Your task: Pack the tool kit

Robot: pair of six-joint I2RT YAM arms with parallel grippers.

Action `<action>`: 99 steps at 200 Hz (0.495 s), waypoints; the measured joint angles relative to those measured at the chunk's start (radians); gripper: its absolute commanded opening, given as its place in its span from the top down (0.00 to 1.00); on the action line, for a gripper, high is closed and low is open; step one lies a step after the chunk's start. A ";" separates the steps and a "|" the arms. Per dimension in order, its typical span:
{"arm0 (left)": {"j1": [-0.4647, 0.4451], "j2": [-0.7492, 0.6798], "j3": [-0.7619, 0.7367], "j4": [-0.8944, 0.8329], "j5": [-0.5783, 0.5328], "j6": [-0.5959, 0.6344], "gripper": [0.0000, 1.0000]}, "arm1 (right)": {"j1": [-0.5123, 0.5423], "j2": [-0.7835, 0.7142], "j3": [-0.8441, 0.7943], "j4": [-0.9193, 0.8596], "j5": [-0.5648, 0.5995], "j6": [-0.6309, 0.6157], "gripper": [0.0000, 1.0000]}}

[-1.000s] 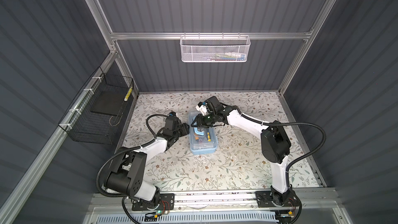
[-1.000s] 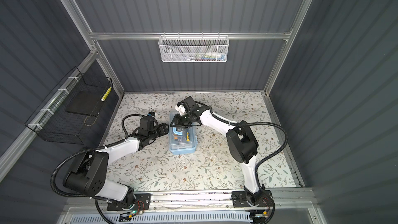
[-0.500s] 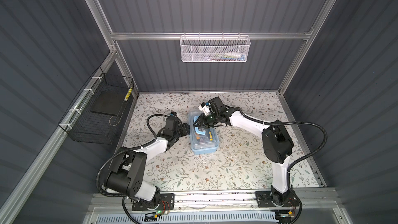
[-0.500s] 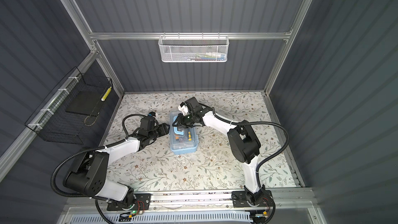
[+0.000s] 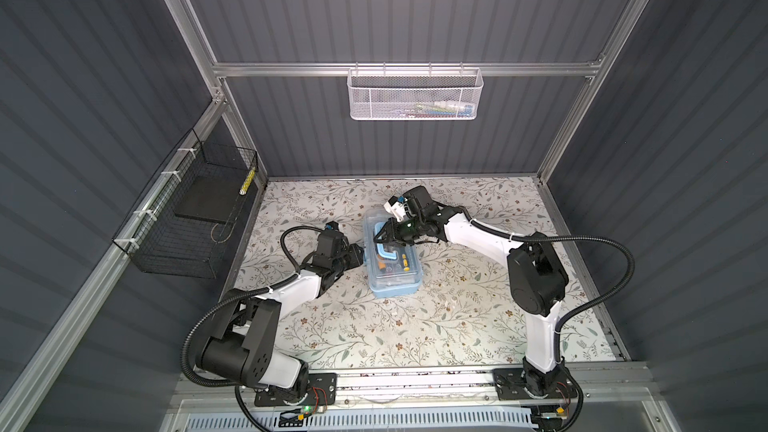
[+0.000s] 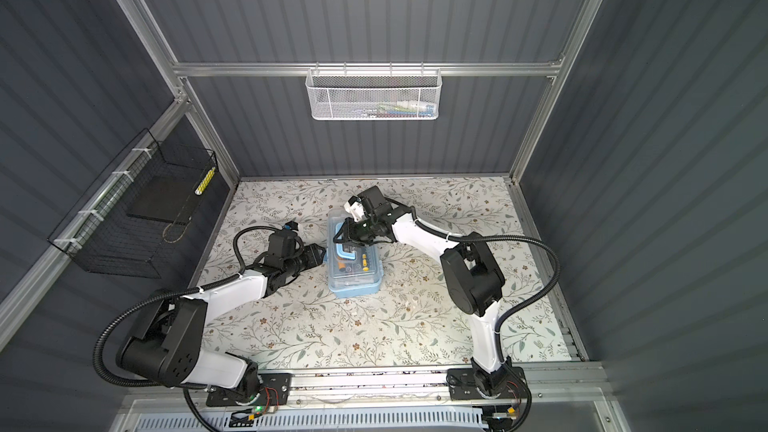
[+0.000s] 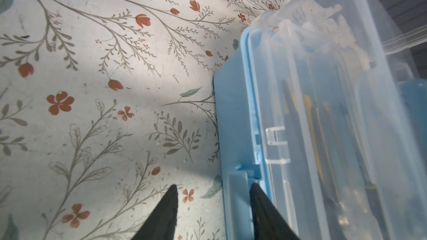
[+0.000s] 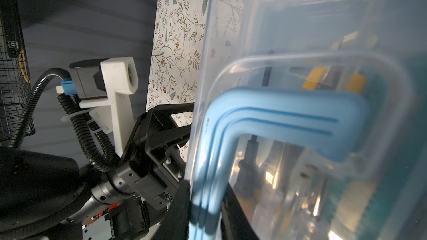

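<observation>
Currently the tool box [image 5: 395, 280] sits near the middle of the floral mat [image 5: 457, 326] in both top views. Its long side runs up-down in the frame, and the clear lid [image 7: 335, 88] is down on the light-blue base. Through the lid you can make out yellow-and-black tool handles [image 5: 400, 261]; which tools they are cannot be told.

Your right gripper [image 5: 380, 238] reaches in from the right of the frame to the upper end of the lid. In the right wrist view its two black fingers [image 8: 178, 215] press against either side of one leg of the blue handle [image 8: 277, 116], so it is clamped on that handle.

Your left gripper [image 5: 360, 253] lies low against the box's left side. In the left wrist view the jaws stand partly apart. One fingertip [image 7: 260, 206] touches the seam beside the side latch tab [image 7: 238, 204], while its partner sits over bare mat, clear of the box. It grips nothing.

You also have a white mesh basket [image 5: 415, 97] at upper centre and a black wire basket [image 5: 187, 222] at middle left.
</observation>
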 measured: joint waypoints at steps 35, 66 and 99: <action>0.001 0.032 -0.014 0.064 0.021 -0.027 0.56 | 0.000 0.000 0.000 0.000 0.000 -0.002 0.74; 0.001 0.048 -0.014 0.082 0.036 -0.042 0.66 | 0.000 0.000 0.000 0.000 0.002 -0.019 0.74; 0.001 0.054 -0.014 0.089 0.054 -0.049 0.82 | -0.002 0.000 0.000 -0.003 0.014 -0.026 0.74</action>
